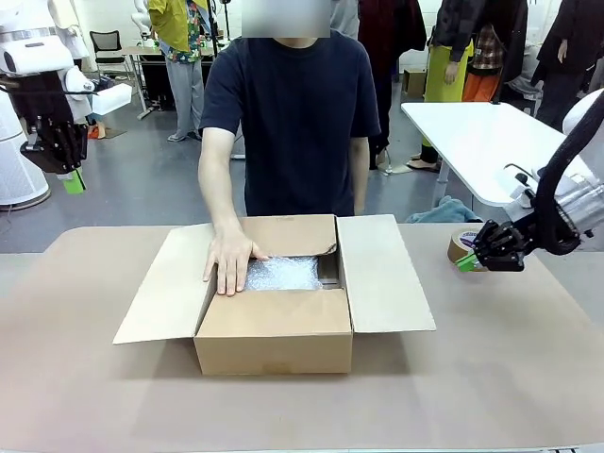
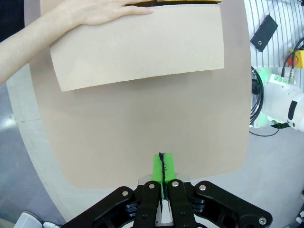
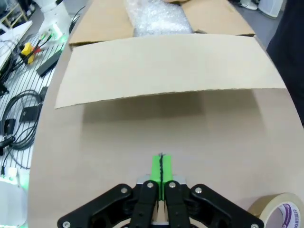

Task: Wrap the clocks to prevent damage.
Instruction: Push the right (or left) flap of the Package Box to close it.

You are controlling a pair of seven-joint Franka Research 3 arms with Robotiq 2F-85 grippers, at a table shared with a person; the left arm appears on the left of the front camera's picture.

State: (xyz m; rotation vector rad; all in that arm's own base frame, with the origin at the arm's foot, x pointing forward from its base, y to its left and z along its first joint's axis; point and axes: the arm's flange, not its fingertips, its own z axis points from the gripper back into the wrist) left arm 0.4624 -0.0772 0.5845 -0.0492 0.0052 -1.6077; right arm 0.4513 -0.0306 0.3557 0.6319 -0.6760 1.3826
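An open cardboard box (image 1: pixel 274 326) stands mid-table with its flaps spread. Inside it lies a bundle of bubble wrap (image 1: pixel 283 274), also visible from the right wrist (image 3: pixel 156 16); whatever it covers is hidden, and no clocks are visible. The person's hand (image 1: pixel 229 260) rests on the box's left inner edge against the wrap. My left gripper (image 1: pixel 74 179) hangs shut and empty, high above the table's left end; its pads (image 2: pixel 163 167) are pressed together. My right gripper (image 1: pixel 468 261) is shut and empty low over the table's right side, pads (image 3: pixel 161 167) together, pointing at the box's right flap (image 3: pixel 166 66).
A roll of brown tape (image 1: pixel 462 245) lies on the table right behind my right gripper, and its edge (image 3: pixel 278 211) sits beside the fingers. A white table (image 1: pixel 481 142) stands behind at right. Other people stand in the background. Bare tabletop (image 1: pixel 491 377) surrounds the box.
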